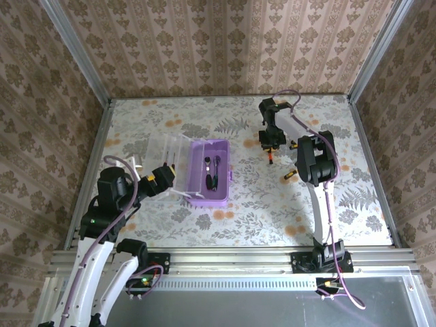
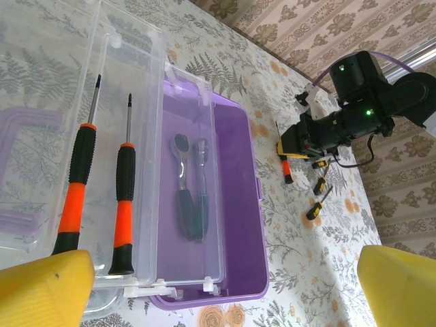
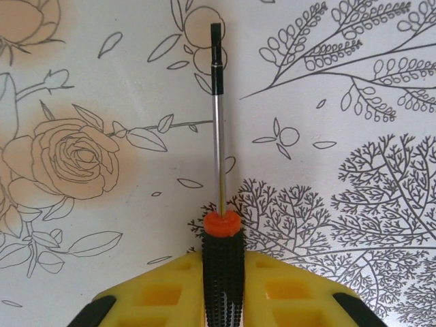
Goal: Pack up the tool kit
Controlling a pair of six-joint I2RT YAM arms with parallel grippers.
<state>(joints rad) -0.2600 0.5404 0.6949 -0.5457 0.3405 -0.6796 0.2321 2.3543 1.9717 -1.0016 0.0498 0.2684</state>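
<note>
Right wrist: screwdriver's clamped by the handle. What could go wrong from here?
1. The screwdriver juts tip-first past the right tool; the tip could snag the purple case wall on the way in.
2. The left tool sits open at the clear lid; the arms may crowd there.
3. Loose small drivers lie beside the right arm and could get swept.

Brightly, evenly lit from above; soft, faint shadows on desk (image 1: 259,204). Sharp mid-field, softly out of focus at lower corners of left wrist view.
</note>
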